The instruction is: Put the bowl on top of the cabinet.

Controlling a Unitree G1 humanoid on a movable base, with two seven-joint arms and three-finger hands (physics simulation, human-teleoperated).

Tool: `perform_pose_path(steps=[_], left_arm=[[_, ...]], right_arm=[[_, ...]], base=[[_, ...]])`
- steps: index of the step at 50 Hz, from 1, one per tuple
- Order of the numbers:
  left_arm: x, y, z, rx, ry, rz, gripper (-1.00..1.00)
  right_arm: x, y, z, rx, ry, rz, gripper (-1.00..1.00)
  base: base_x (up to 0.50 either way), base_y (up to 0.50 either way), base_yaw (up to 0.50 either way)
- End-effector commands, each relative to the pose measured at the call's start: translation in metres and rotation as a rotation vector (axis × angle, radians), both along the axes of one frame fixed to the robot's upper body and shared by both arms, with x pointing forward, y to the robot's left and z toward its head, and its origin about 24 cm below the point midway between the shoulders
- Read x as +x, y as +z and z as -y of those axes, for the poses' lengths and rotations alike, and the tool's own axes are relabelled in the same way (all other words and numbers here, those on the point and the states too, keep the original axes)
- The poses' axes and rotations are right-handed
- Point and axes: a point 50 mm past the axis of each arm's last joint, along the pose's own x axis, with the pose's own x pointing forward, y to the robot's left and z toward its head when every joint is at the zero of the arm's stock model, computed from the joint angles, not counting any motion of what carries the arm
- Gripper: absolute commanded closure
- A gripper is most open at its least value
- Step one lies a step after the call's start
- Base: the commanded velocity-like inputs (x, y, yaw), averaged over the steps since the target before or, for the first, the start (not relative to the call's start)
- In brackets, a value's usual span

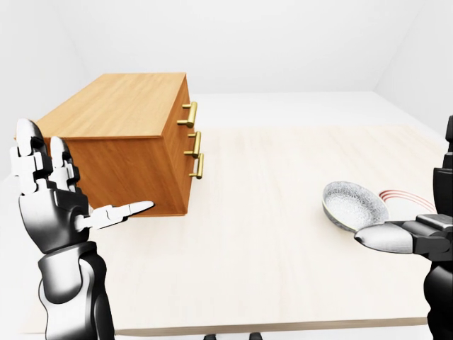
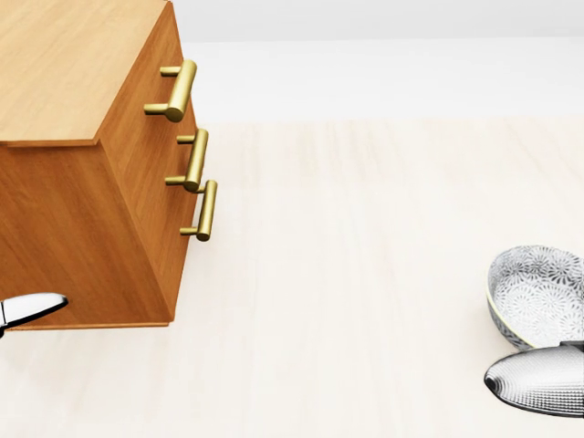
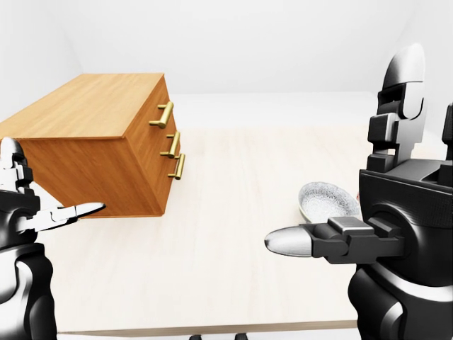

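Nearest, the left robot hand (image 1: 51,212) and right robot hand (image 3: 405,207) are hovering with fingers spread wide, holding nothing. Farther, at the right, the bowl (image 2: 538,292) is sitting upright on the table (image 1: 269,241), just beside a striped plate (image 1: 409,197). At the left, the cabinet (image 1: 120,134) is standing on the table.

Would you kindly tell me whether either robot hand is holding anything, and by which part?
Nothing is held: left robot hand and right robot hand are open; the bowl rests on the table.

In the left-eye view the cabinet (image 1: 117,117) stands on the surface (image 1: 262,241) at the left. The bowl (image 1: 352,203) lies far right, the plate (image 1: 410,200) just beside it.
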Motion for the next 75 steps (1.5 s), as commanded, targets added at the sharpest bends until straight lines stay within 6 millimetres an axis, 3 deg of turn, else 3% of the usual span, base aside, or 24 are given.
perform_pose_path(steps=[1,15,34,39,42,45,49,52,57,64,75], left_arm=[[0.003,-0.002,0.001,-0.007,0.003,-0.007,-1.00],[0.002,-0.002,0.001,-0.007,0.003,-0.005,-1.00],[0.002,-0.003,0.002,-0.007,0.003,-0.010,-1.00],[0.003,-0.003,0.002,-0.005,0.003,-0.011,-1.00],[0.003,-0.003,0.002,-0.005,0.004,-0.012,-1.00],[0.004,-0.003,0.003,-0.004,0.001,-0.015,-1.00],[0.002,-0.002,0.003,-0.002,0.002,-0.007,-1.00],[0.002,-0.001,0.003,-0.001,0.003,-0.005,-1.00],[0.002,-0.001,0.004,0.001,0.002,-0.004,-1.00],[0.002,0.000,0.003,0.002,0.003,0.002,-1.00],[0.002,0.000,0.003,0.002,0.003,0.003,-1.00]], right_arm=[[-0.002,0.001,-0.002,0.009,0.006,0.006,-1.00],[-0.002,0.000,-0.001,0.004,-0.004,0.005,-1.00],[-0.003,0.001,0.001,0.002,-0.012,0.031,-1.00],[-0.010,0.012,0.009,-0.060,-0.069,0.130,-1.00],[-0.003,0.019,0.007,-0.261,-0.153,0.167,-1.00],[0.016,0.012,0.008,-0.374,-0.186,0.092,-1.00],[0.050,-0.012,0.019,-0.556,-0.288,-0.129,-1.00],[0.074,-0.034,0.036,-0.651,-0.350,-0.320,-1.00],[0.097,-0.062,0.063,-0.752,-0.451,-0.556,-1.00],[0.104,-0.082,0.079,-0.832,-0.512,-0.713,-1.00],[0.100,-0.095,0.080,-0.912,-0.521,-0.805,-1.00]], base=[[0.04,0.50,0.00],[0.04,0.50,0.00],[0.00,0.01,0.00],[0.00,0.00,0.00],[0.00,0.00,0.00],[0.00,0.00,0.00],[0.00,0.00,0.00],[0.00,0.00,0.00],[0.00,0.00,0.00],[0.00,0.00,0.00],[0.00,0.00,0.00]])
